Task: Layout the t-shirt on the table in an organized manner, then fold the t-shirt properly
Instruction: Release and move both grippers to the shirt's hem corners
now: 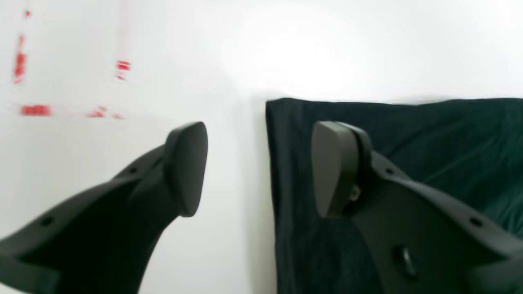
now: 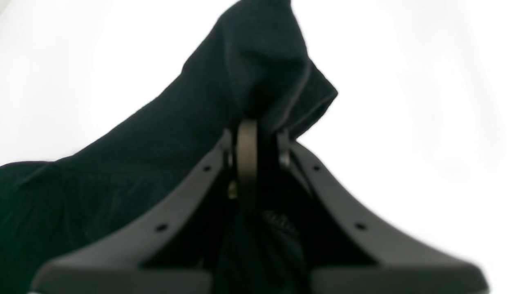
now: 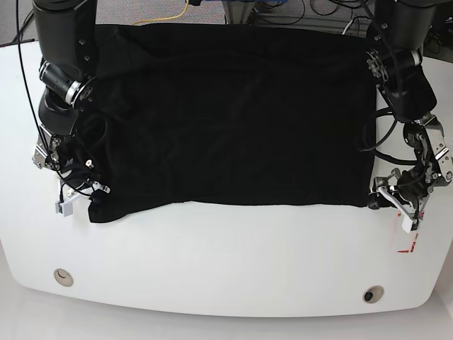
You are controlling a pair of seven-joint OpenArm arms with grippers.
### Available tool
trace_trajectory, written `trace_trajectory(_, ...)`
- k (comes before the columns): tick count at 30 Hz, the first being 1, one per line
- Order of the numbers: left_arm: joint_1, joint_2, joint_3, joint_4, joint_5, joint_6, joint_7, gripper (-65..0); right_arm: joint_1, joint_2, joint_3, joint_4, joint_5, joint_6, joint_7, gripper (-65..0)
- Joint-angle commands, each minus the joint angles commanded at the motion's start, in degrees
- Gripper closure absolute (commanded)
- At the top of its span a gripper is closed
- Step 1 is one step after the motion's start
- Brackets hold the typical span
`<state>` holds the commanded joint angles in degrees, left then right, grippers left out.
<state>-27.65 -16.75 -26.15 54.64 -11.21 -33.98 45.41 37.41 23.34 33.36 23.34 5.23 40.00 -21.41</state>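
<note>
**Right pincer pinches a shirt corner; left pincer spread at the opposite corner**

The right pincer is pressed together on a bunched corner of the black t-shirt, the cloth rising past its tips. The left pincer stands spread, one finger over bare white table, the other over the shirt's squared corner. Beyond it lie blurred red markings. Between both pincers the shirt lies spread on the table.

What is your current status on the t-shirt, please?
Right gripper shut on t-shirt corner. Left gripper open, straddling its edge. Nothing in the way.
</note>
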Motion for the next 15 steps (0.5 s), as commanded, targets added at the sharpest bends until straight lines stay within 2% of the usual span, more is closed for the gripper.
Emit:
trace_trajectory(6,-0.79,-0.09,0.62,-6.77,0.00,2.37,-4.57,-38.2,0.00,0.00,0.00,0.00,0.00,0.00,-0.09,-2.1)
trace_trajectory(11,-0.88,-0.09,6.42,-9.23,-0.09,2.55,-7.47,-38.3,0.00,-0.18,0.00,0.00,0.00,0.00,-0.09,-2.1)
trace_trajectory(15,-0.88,0.00,7.65,-10.90,-0.09,2.55,-9.14,-38.3,0.00,-0.18,0.00,0.00,0.00,0.00,-0.09,-2.1)
